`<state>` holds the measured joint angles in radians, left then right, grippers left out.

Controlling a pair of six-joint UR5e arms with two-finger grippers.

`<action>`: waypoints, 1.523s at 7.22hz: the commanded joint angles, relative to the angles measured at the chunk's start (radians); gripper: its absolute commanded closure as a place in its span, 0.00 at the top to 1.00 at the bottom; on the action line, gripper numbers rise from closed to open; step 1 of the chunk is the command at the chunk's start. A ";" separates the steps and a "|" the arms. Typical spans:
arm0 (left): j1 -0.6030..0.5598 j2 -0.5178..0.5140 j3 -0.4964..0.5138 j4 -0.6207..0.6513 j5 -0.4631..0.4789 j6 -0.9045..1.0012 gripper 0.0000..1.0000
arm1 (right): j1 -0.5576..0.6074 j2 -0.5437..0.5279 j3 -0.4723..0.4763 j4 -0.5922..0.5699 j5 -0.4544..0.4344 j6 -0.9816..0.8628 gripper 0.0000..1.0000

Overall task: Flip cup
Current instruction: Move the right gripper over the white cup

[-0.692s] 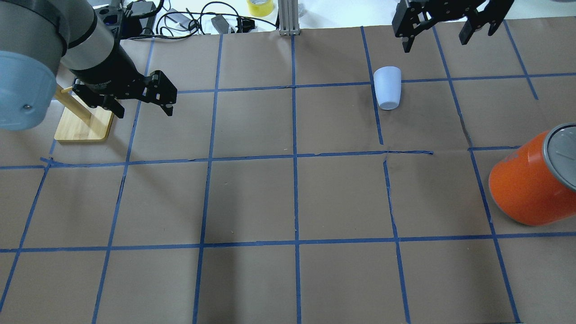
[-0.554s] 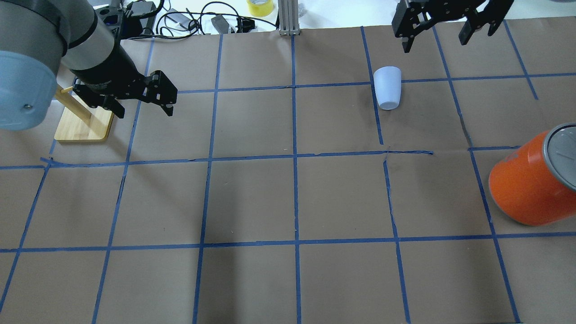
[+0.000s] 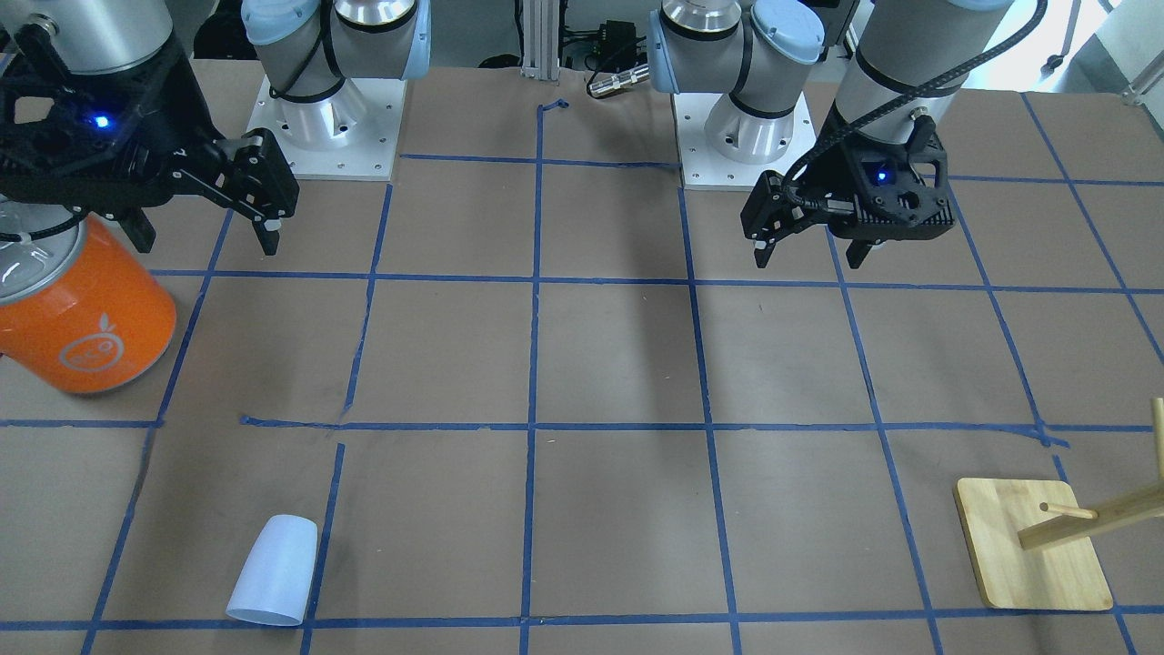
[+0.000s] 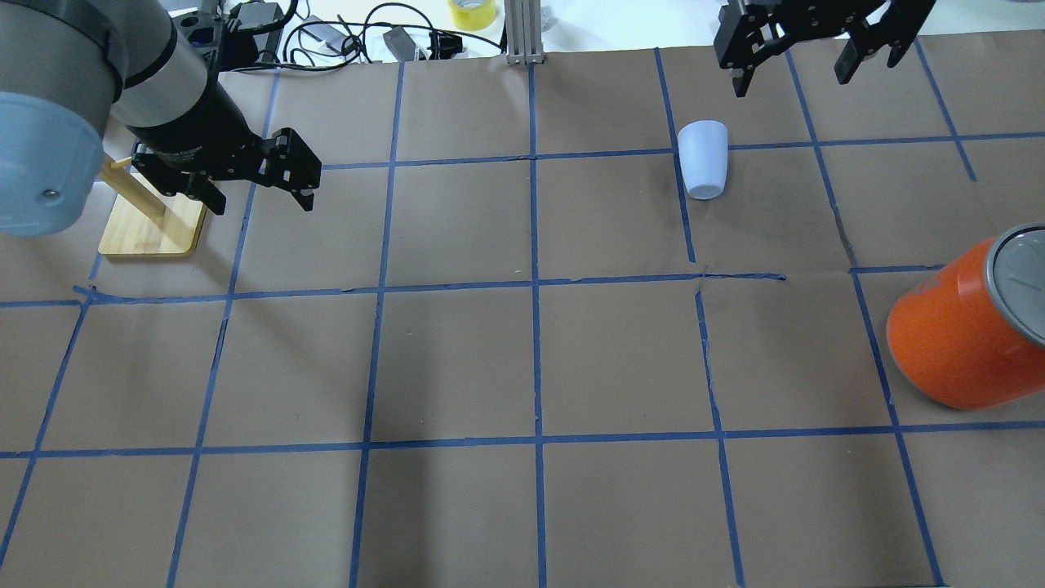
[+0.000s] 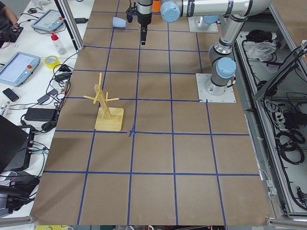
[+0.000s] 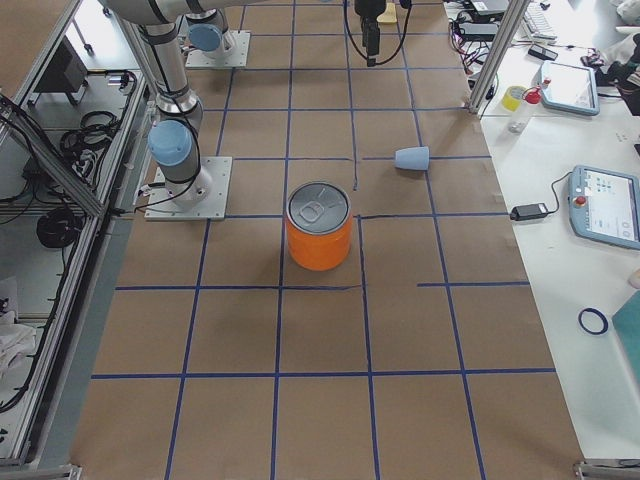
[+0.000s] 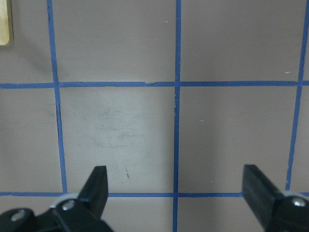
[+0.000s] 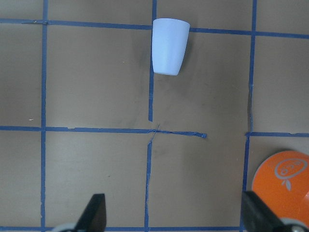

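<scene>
Lying on its side on the table (image 4: 457,359), the cup (image 4: 704,159) sits well apart from the can (image 4: 947,343); the right gripper (image 4: 790,80) hangs clear of it, fingers spread and empty, the left gripper (image 4: 261,202) likewise

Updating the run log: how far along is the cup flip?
Done: nothing; the cup lies on its side, untouched. In hand: nothing; the right gripper hangs open, apart from the cup, and the left gripper is open too. To do: grasp the cup and flip it.
</scene>
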<state>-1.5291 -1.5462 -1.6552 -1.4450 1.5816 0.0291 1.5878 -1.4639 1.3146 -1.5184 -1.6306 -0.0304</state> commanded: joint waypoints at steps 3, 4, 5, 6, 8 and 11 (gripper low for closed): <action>0.001 -0.005 0.000 0.000 0.003 0.000 1.00 | -0.005 0.178 -0.021 -0.229 0.020 0.010 1.00; 0.001 -0.003 0.000 0.000 0.001 0.000 1.00 | -0.024 0.238 -0.026 -0.264 0.020 0.012 1.00; 0.000 -0.005 0.000 0.002 -0.003 0.000 1.00 | -0.052 0.281 -0.029 -0.317 0.023 0.010 1.00; 0.001 -0.003 0.000 0.002 -0.002 0.000 1.00 | -0.061 0.316 -0.029 -0.321 0.024 0.015 1.00; 0.001 -0.005 0.000 0.002 0.000 0.000 1.00 | -0.061 0.379 -0.028 -0.399 0.024 0.030 1.00; 0.001 -0.005 -0.002 0.000 0.000 0.000 1.00 | -0.061 0.451 -0.026 -0.474 0.024 0.049 1.00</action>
<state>-1.5279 -1.5508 -1.6564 -1.4445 1.5801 0.0292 1.5264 -1.0391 1.2877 -1.9657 -1.6061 0.0089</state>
